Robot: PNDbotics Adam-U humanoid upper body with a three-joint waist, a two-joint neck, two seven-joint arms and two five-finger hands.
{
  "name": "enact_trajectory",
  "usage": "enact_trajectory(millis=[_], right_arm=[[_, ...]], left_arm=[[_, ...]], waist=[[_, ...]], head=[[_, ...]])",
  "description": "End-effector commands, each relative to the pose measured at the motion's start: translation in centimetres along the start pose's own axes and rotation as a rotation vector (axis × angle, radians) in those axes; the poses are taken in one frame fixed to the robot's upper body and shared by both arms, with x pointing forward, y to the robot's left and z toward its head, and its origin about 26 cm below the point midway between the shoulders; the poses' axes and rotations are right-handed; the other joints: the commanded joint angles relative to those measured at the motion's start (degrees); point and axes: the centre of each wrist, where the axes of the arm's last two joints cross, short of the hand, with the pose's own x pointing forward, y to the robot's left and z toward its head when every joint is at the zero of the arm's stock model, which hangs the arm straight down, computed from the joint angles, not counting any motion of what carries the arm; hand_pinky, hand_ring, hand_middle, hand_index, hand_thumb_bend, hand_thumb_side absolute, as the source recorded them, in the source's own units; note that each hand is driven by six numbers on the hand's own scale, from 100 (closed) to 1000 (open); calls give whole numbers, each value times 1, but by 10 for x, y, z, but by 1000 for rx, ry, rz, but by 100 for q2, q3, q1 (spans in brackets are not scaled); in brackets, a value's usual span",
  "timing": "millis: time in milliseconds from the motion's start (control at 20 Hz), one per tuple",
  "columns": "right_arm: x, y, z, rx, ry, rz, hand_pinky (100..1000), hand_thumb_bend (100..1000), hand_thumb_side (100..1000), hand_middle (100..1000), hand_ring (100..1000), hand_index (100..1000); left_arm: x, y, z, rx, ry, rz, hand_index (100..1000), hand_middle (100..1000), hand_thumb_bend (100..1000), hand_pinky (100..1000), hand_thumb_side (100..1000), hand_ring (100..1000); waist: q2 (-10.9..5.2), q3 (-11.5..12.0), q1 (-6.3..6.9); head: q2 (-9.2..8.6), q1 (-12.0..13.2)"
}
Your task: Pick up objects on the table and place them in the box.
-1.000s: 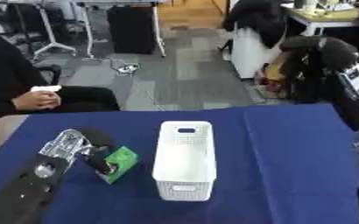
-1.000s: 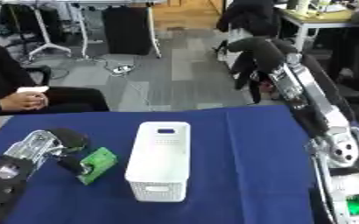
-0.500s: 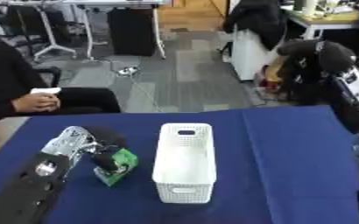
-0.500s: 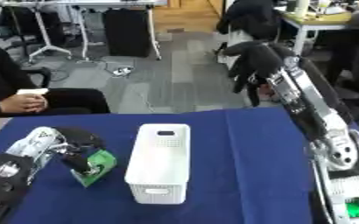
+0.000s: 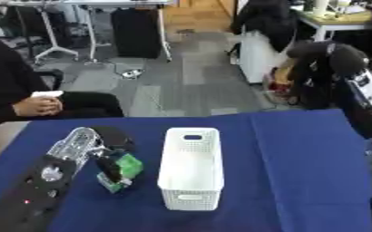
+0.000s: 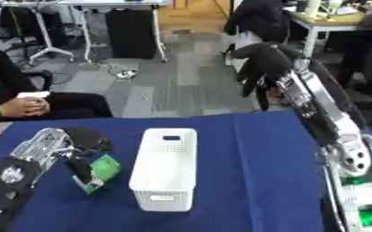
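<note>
A white perforated box (image 5: 191, 167) stands lengthwise in the middle of the blue table (image 5: 292, 158). To its left my left hand (image 5: 114, 154) is at a small green object (image 5: 125, 170), its fingers curled round it, the object resting on the cloth beside the box. My right hand (image 6: 262, 63) hangs high at the upper right, well above the table's far edge, fingers relaxed and drooping, holding nothing.
A seated person in dark clothes (image 5: 18, 97) is at the far left beyond the table. Past the table lie grey floor, a black cabinet (image 5: 138, 27) and a dark chair (image 5: 261, 18). Blue cloth lies bare right of the box.
My left hand with the green object has stayed in about the same place beside the box. The right arm has stayed raised at the upper right.
</note>
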Motion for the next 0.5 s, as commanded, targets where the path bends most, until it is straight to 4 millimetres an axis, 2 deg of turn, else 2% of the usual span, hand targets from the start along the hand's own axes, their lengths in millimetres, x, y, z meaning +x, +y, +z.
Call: enact_trajectory(millis=[50, 300, 500], right_arm=[[6, -3, -2, 7, -24, 16, 214, 322, 1000, 516, 441, 764], [6, -3, -3, 9, -25, 14, 215, 323, 1000, 516, 441, 764], [7, -3, -3, 8, -27, 12, 215, 322, 1000, 515, 440, 764]], left_arm=[[-14, 10, 8, -34, 81, -72, 1000, 1000, 660, 1000, 1000, 1000], [-15, 7, 3, -113, 127, -136, 1000, 1000, 708, 1000, 1000, 1000], [-14, 1, -4, -153, 152, -179, 1000, 1000, 710, 1000, 1000, 1000]], waist=[[-62, -10, 11], [-65, -31, 15], [-67, -49, 18]], head=[[-40, 78], [2, 120], [37, 161]])
